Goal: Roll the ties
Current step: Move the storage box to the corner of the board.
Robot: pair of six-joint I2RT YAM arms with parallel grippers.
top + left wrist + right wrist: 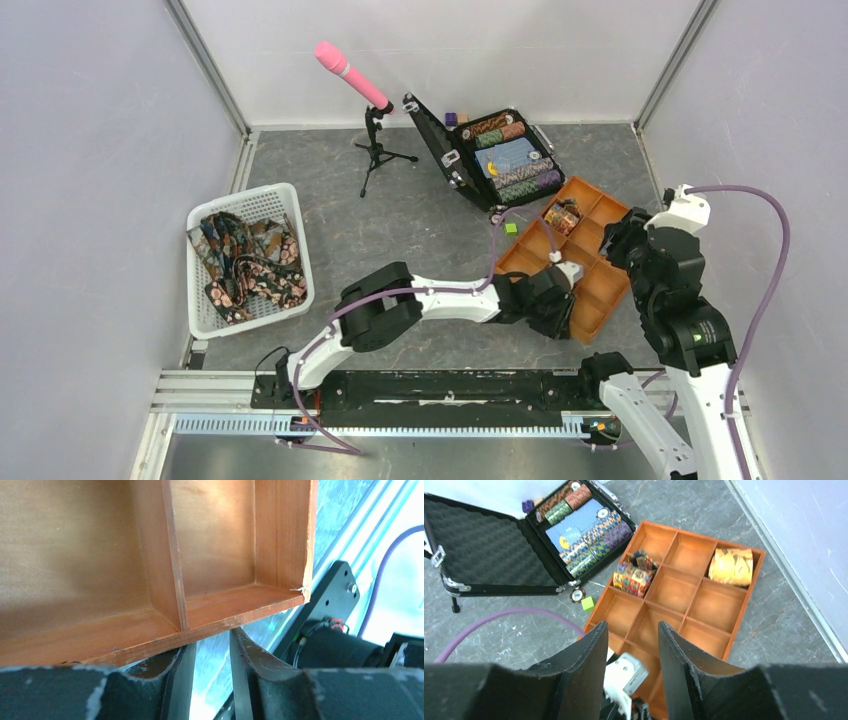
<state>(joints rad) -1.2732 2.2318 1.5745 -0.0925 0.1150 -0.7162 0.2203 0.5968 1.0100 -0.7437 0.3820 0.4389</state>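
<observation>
Several dark floral ties [245, 262] lie tangled in a white basket [240, 192] at the left. An orange wooden divided tray [600, 290] sits at the right. One compartment holds a dark floral coiled tie [563, 216], also in the right wrist view [634, 573]. A tan-gold coiled tie [731, 566] sits in the far corner compartment. My left gripper [568, 303] is at the tray's near-left edge. It is open and empty [210, 637], its fingertips hidden under the tray's wall [220, 605]. My right gripper [628, 238] is open and empty [630, 625] high above the tray [714, 605].
An open black poker-chip case [505, 155] stands behind the tray, also in the right wrist view [579, 530]. A green cube [587, 603] and a loose chip [577, 595] lie by the tray. A pink microphone on a tripod [352, 72] stands at the back. Walls enclose the table.
</observation>
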